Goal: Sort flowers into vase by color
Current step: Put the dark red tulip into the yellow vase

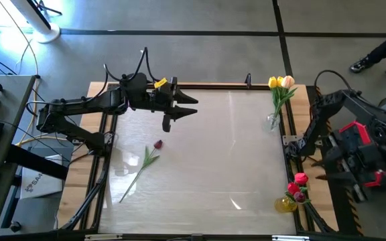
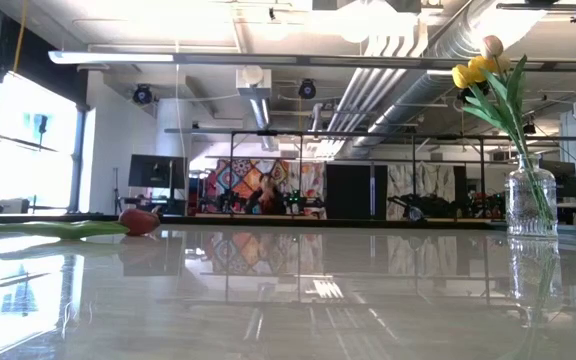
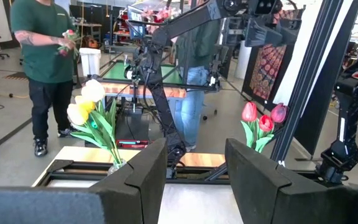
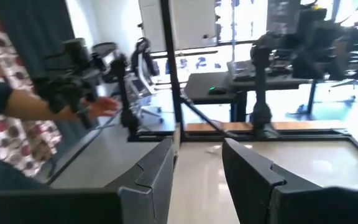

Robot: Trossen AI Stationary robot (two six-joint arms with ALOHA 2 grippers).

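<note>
A dark maroon tulip [image 1: 157,144] lies flat on the table's left half, with its stem [image 1: 137,175] running toward the near-left corner; in the low view the tulip [image 2: 140,220] shows at the left. Yellow and peach tulips [image 1: 281,82] stand in a clear glass vase [image 1: 273,122] at the far right. Red-pink tulips [image 1: 300,182] stand in a yellow vase [image 1: 287,203] at the near right. My left gripper [image 1: 191,107] hovers open over the far-left part of the table, beyond the maroon tulip and holding nothing. My right gripper [image 4: 197,155] is open and empty, its arm folded back past the table's right edge.
The glass vase [image 2: 531,195] stands upright near the far right edge. A dark frame runs along the table's sides [image 1: 103,167]. A person in a green shirt [image 3: 42,43] stands beyond the table holding a flower. A person's hand [image 4: 101,107] shows in the right wrist view.
</note>
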